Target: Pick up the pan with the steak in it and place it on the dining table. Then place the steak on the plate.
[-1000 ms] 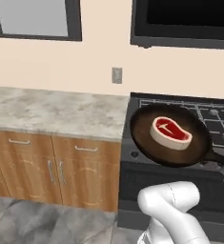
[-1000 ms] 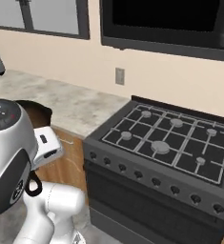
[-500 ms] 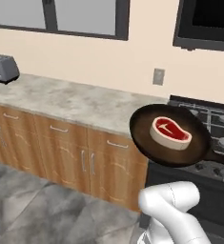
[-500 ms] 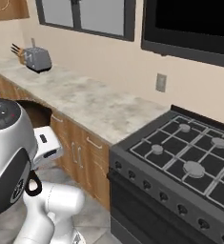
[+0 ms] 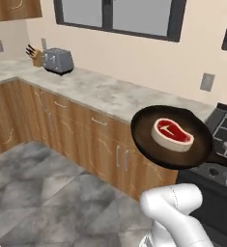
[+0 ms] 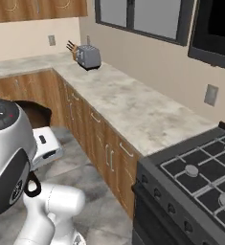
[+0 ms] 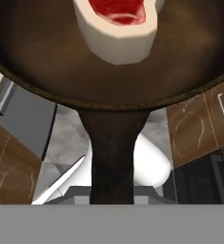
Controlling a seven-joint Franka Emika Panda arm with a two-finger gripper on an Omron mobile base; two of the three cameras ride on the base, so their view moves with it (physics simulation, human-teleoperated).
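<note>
Above the kitchen floor, pan [image 5: 172, 137] carried level.
Steak [image 5: 172, 133] lies inside; the fingers clamp the pan's handle [image 7: 111, 157].

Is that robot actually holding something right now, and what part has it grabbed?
Yes: the pan, with the steak in it, held up in the air by its long handle.

Even, bright rendered light, soft shadows, slightly blurry
</note>
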